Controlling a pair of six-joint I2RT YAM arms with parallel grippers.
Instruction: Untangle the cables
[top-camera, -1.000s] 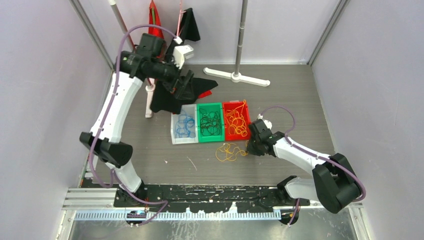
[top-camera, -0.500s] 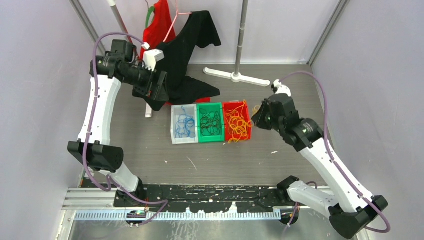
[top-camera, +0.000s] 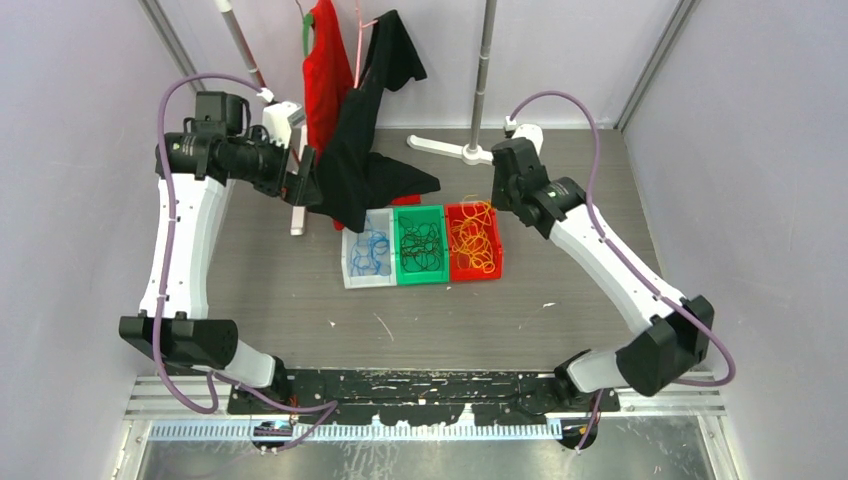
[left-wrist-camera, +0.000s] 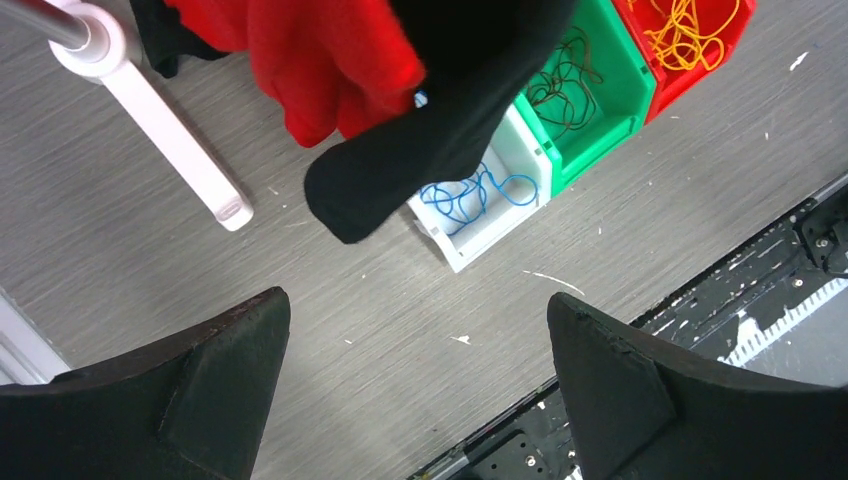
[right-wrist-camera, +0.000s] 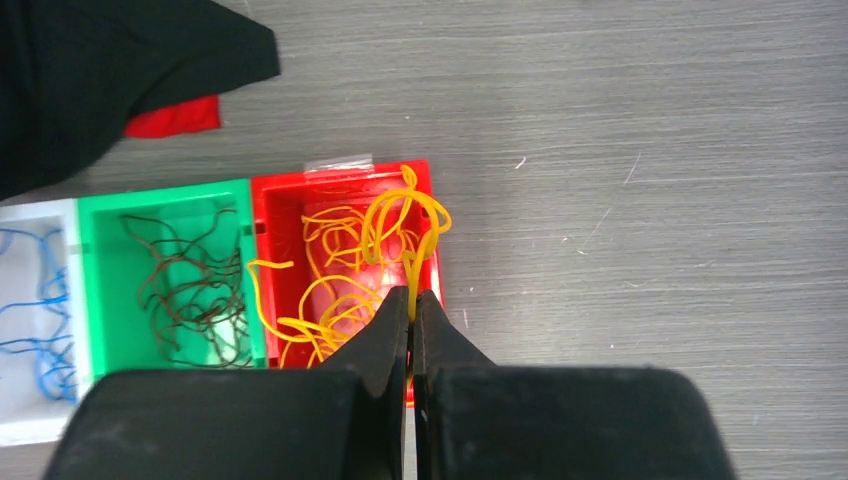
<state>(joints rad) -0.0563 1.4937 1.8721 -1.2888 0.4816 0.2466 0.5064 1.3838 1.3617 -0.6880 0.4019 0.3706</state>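
In the left wrist view a black cloth covers one end of the white bin and of the green bin, and the top edge cuts off the red bin. In the right wrist view the white bin runs off the left edge, and the closed fingers of the right gripper hide the red bin's near wall — and where the yellow cable ends between them.
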